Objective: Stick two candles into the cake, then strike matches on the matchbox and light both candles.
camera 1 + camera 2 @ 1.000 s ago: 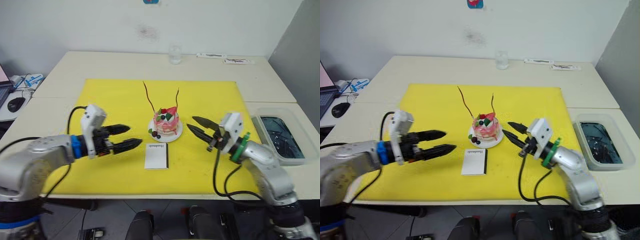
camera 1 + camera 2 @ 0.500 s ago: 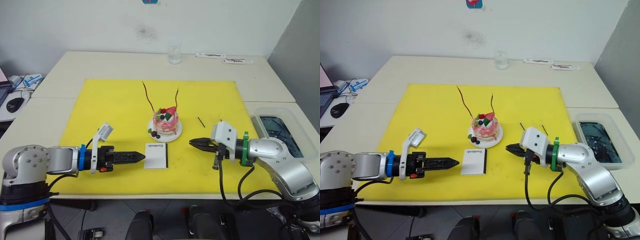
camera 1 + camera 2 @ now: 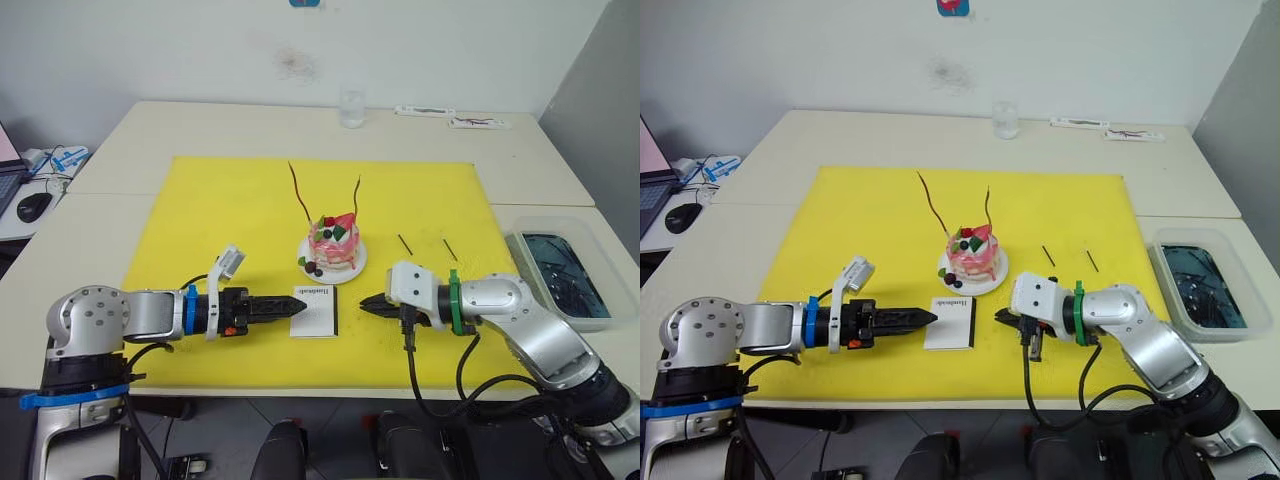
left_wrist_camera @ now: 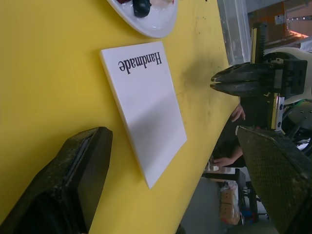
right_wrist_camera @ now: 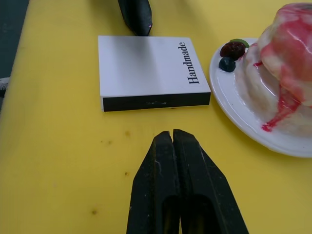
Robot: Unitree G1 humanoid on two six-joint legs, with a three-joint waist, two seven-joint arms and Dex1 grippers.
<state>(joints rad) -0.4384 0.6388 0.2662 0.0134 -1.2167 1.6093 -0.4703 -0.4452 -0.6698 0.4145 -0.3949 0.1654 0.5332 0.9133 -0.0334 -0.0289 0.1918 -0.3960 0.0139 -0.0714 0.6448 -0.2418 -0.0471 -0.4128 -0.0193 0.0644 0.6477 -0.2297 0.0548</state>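
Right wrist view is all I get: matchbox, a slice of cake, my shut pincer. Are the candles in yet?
Observer: Yes. The two dark red candles both stand in the cake.
Operator: Where are the matches?
Observer: Two matches lie on the yellow mat to the cake's right, apart from both pincers.
Operator: Is the other pincer open?
Observer: Yes, the left pincer is open, at the left edge of the matchbox.
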